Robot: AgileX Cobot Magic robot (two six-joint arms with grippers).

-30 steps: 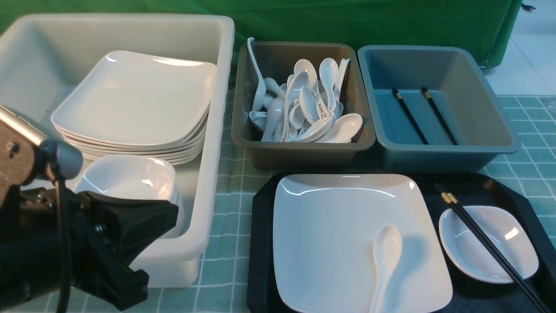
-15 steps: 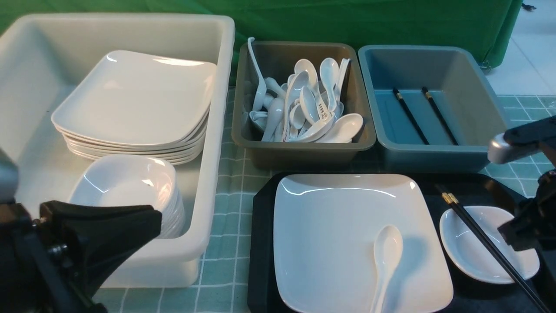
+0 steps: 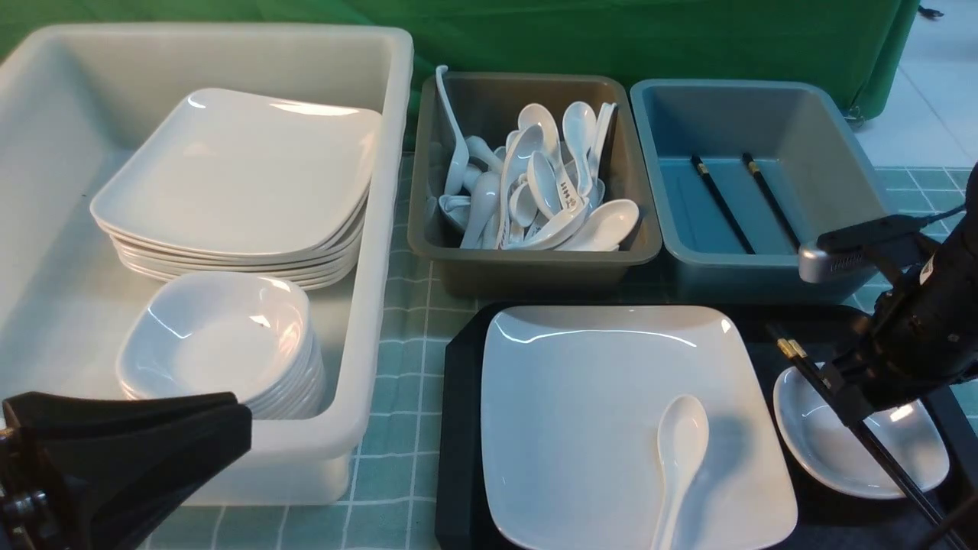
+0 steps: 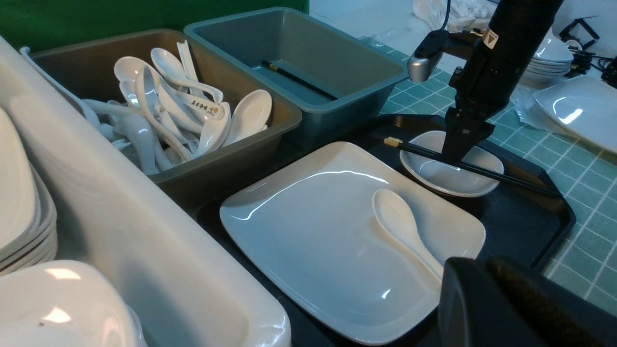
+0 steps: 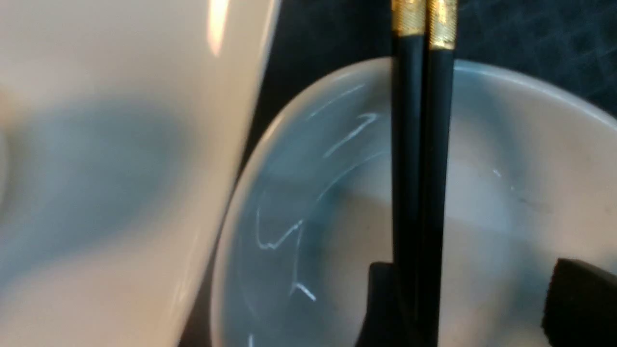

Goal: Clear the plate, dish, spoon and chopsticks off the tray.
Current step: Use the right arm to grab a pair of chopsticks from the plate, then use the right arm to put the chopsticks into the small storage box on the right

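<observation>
Tray (image 3: 458, 451) is sitting at near right and carrying all four items. The plate (image 3: 581, 412) is taking up its left and middle. The spoon (image 3: 680, 451) is lying on the plate's near-right part, bowl end far and handle near. The dish (image 3: 825, 451) is sitting just right of the plate, with the chopsticks (image 5: 409, 168) lying across it as a tight pair, gold bands toward the far side. Judgement: bridged over the dish, the pair is blocking it and is easy to straddle, so it is the sensible first pick. It is probably going to the blue-grey bin (image 3: 833, 153) at far right. The right gripper (image 5: 477, 308) is hanging over the dish with jaws spread wide. One finger (image 5: 381, 299) is touching or just beside the pair and the other is well apart, so nothing is clamped yet. The left gripper (image 3: 191, 428) is hanging at near left before the white tub (image 3: 386, 267); it is shut on nothing.
</observation>
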